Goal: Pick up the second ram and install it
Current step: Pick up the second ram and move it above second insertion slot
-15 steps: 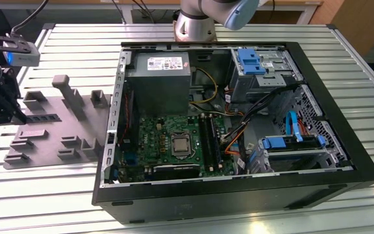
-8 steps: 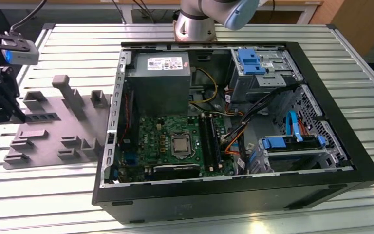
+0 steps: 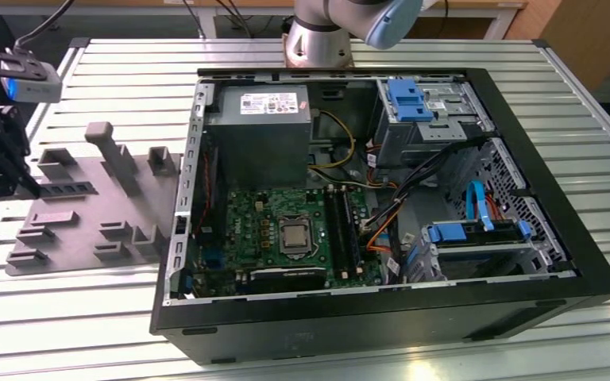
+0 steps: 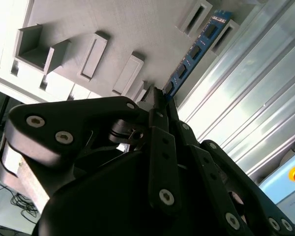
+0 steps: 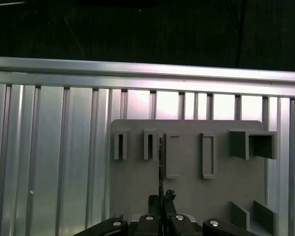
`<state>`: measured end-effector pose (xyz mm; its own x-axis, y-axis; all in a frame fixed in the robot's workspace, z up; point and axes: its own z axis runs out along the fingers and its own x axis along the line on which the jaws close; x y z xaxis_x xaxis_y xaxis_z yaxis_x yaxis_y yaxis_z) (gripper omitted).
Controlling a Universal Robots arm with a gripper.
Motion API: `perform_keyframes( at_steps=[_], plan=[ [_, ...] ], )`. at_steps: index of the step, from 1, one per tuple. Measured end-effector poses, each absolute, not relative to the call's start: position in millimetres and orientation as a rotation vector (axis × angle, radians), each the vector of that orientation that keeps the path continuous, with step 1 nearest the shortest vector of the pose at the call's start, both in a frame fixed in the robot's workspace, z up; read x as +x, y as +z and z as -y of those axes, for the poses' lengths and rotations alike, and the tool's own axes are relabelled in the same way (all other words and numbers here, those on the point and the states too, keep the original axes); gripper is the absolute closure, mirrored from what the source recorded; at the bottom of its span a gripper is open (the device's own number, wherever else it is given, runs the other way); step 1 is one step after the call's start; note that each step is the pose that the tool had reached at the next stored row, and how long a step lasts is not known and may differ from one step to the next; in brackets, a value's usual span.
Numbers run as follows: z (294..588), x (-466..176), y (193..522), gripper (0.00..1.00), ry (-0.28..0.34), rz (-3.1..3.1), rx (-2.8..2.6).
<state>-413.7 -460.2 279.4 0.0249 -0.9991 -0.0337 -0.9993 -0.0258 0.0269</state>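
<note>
Hand [image 4: 158, 101] clenched around near end of second ram [image 4: 196, 49]; ram on edge atop grey holder [image 4: 147, 24]

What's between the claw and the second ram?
Nothing: in the second wrist view the claw sits at the second ram's near end.

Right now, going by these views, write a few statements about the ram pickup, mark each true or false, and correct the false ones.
1. The gripper is at the grey holder tray, away from the computer case. True.
2. The second ram is seated in the motherboard. False: it is over the tray, one end between the gripper's jaws.
3. The computer case lies open, its inside exposed. True.
4. The jaws stand wide open. False: they are shut on the ram's end.
</note>
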Motion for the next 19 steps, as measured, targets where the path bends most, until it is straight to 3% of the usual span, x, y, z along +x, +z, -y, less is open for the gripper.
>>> perform_keyframes(
  at_steps=[19],
  plan=[
    [459.0, -414.2, 287.7, 0.86, 0.067, -2.189, -2.246]
  ],
)
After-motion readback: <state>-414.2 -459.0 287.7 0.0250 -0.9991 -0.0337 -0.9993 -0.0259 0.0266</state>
